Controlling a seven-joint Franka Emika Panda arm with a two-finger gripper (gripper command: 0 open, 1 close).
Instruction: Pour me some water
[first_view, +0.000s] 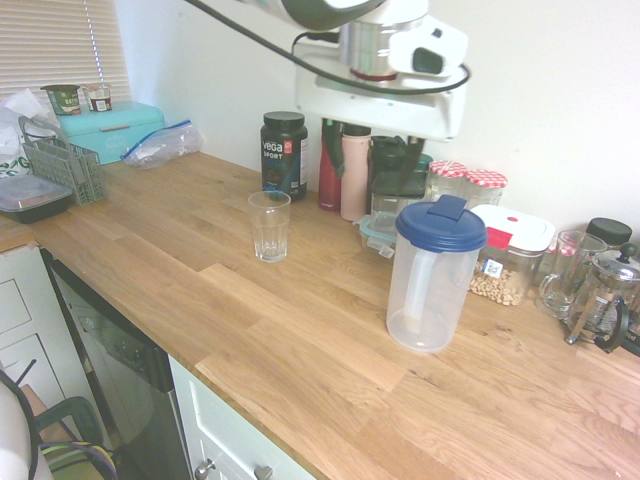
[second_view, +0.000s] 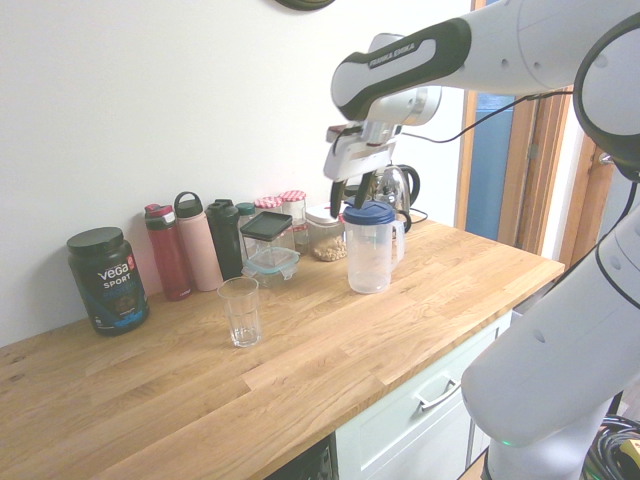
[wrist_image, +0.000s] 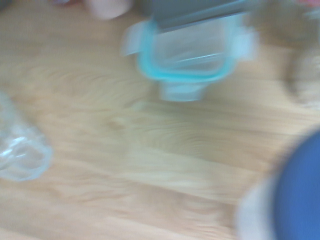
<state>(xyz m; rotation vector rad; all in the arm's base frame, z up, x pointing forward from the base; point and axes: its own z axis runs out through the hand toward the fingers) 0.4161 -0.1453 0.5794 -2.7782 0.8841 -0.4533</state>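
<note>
Evidently, nothing has been poured: the gripper (first_view: 375, 165) is held wide apart and empty; pitcher (first_view: 430, 280) and glass (first_view: 270, 230) remain to be used.

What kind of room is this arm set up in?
Most likely a home kitchen: a wooden worktop runs above pale cabinets, with a blue-lidded pitcher, a French press and a drinking glass on it.

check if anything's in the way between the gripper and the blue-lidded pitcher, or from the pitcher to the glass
Nothing visible stands between the open gripper and the pitcher, nor on the counter between pitcher and glass.
</note>
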